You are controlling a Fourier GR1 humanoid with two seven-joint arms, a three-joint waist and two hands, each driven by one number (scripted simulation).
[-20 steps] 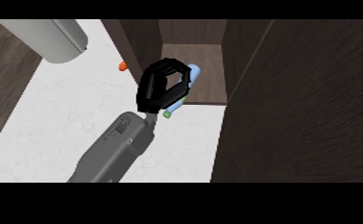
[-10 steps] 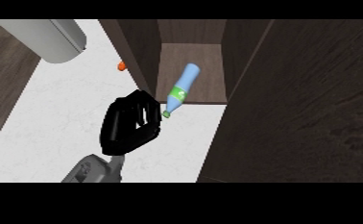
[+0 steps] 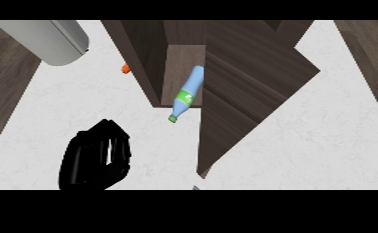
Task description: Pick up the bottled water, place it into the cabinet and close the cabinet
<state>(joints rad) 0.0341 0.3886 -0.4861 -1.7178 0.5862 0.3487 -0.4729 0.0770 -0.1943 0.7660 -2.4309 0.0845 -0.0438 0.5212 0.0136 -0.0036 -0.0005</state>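
The bottled water [image 3: 190, 89] is pale blue with a green label and a green cap. It lies tilted in the mouth of the dark wood cabinet [image 3: 144, 57], its cap end poking out over the white counter. My left hand [image 3: 96, 157] is low at the left, well apart from the bottle, fingers relaxed and holding nothing. The cabinet door [image 3: 251, 92] stands ajar to the right of the bottle, its edge slanting across the opening. My right hand does not show.
A grey rounded appliance [image 3: 52, 39] sits at the upper left. A small orange object [image 3: 125, 68] peeks out beside the cabinet's left wall. White counter [image 3: 148, 142] lies between my hand and the cabinet, and more lies right of the door.
My left hand let go of the bottle and drew back down and to the left. The bottle now lies in the cabinet opening. The door panel has swung further across the opening.
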